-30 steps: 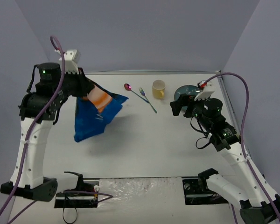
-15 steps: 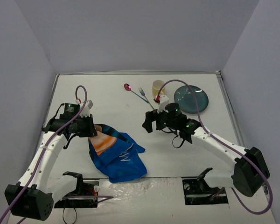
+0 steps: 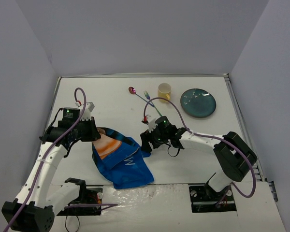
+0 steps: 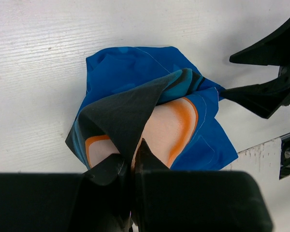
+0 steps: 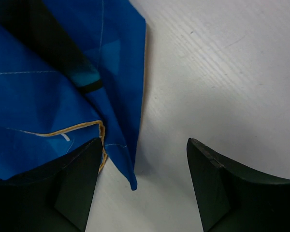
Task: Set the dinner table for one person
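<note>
Sliding further left since earlier with right gripper (image 3: pixel 145 145), jaws spread astride mat (image 3: pixel 125 169) corner, lower centre of table (image 3: pixel 111 101); pinching mat's bunched top with left gripper (image 4: pixel 134 155). Risking shallow bite slipping off.

Bare table (image 3: pixel 99 96) is seen left of the spoon (image 3: pixel 132 90), and again between the right arm (image 3: pixel 203 141) and the plate (image 3: pixel 198 103). The far edge is taken up by spoon, fork (image 3: pixel 152 103), cup (image 3: pixel 164 91) and plate, set near one another. The near centre is blocked by the crumpled cloth (image 3: pixel 123 164), flanked by the left gripper (image 3: pixel 95 132) and the right gripper (image 3: pixel 145 144). Three sides are closed by walls (image 3: pixel 135 38).
</note>
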